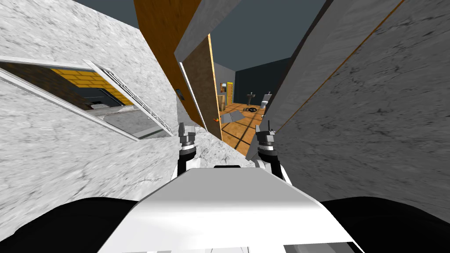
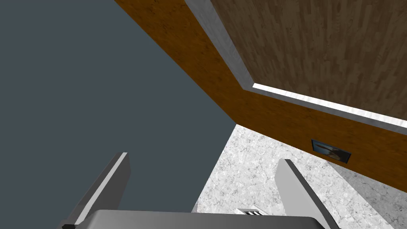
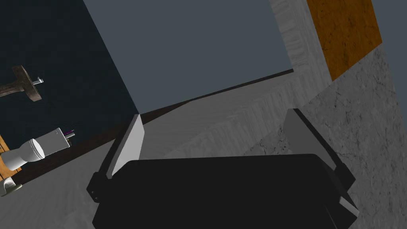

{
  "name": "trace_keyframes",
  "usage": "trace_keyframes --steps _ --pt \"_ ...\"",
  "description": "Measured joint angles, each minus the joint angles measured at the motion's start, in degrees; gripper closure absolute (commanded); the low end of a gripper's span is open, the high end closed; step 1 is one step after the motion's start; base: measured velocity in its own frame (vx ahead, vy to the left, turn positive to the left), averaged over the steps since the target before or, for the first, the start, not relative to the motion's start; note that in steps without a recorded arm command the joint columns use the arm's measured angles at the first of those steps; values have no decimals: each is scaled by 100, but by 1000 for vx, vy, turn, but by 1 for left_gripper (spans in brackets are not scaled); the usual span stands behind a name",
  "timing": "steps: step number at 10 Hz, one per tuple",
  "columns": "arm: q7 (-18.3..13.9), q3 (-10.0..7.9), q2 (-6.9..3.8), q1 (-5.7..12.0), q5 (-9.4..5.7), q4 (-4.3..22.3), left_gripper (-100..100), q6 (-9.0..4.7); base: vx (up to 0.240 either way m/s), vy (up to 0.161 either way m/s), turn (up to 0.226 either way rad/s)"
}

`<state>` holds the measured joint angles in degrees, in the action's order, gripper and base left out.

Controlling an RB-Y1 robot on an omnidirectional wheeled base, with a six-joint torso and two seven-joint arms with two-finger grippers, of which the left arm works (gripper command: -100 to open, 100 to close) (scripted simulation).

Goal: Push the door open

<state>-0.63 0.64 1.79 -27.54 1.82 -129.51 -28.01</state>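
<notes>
Grey-marbled walls (image 1: 66,145) flank a brown door (image 1: 201,85), ajar just ahead of the left gripper (image 1: 186,128); it and the right gripper (image 1: 265,130) stand spread. Pushing near the free edge should swing it easiest.

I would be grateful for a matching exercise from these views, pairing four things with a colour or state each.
Things:
1. door
2. toilet
3. left gripper
4. bathroom floor

Descriptions:
A. white
B. orange tiles
C. fingers open
D. brown wood, standing ajar

Pairs: 1-D, 2-A, 3-C, 4-B
</notes>
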Motion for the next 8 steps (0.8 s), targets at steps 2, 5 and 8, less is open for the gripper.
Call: trace_keyframes --steps 2,5,8 --pt "-6 21 -77 108 -23 231 -100 -22 75 62 -51" --pt "-4 82 -166 248 -46 621 -100 -124 81 72 -55" --pt "6 169 -233 349 -60 926 -100 -169 72 66 -60"
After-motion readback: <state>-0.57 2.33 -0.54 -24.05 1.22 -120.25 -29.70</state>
